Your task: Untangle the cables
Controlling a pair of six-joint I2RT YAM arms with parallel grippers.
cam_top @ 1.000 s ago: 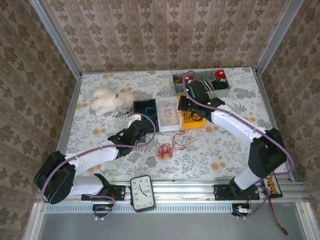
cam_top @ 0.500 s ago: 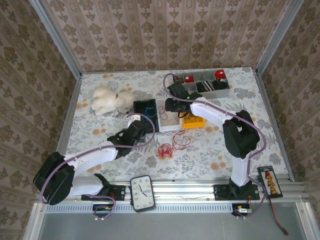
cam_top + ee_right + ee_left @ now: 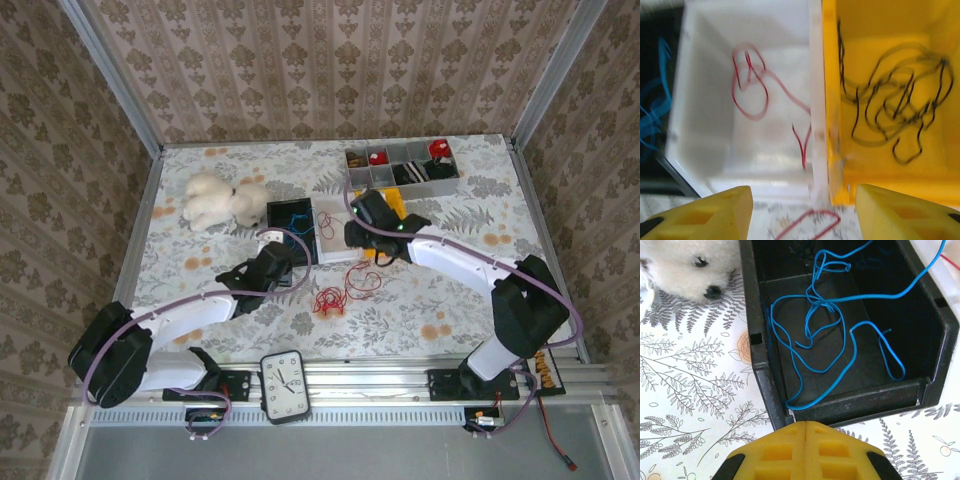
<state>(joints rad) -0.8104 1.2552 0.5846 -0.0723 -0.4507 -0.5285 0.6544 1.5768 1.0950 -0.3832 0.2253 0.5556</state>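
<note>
Blue cables [image 3: 832, 335] lie loose in a black bin [image 3: 759, 365], and my left gripper [image 3: 806, 429] stands shut and empty just outside its near wall. In the top view that left gripper [image 3: 283, 260] is at the black bin [image 3: 293, 228]. My right gripper [image 3: 805, 215] is open and holds nothing above the near edge of a white bin [image 3: 700, 150] and a yellow bin [image 3: 875, 175]. A red cable [image 3: 752, 85] lies in the white bin. Black cables [image 3: 895, 110] lie in the yellow bin. A red tangle [image 3: 340, 290] rests on the table before the bins.
A white plush toy [image 3: 220, 200] lies left of the black bin. A grey compartment tray [image 3: 400, 165] stands at the back right. A clock [image 3: 285, 385] sits on the near rail between the arm bases.
My right gripper went from shut to open, swinging left from the yellow bin and then back to the bins' near edge. The left arm has stayed still.
</note>
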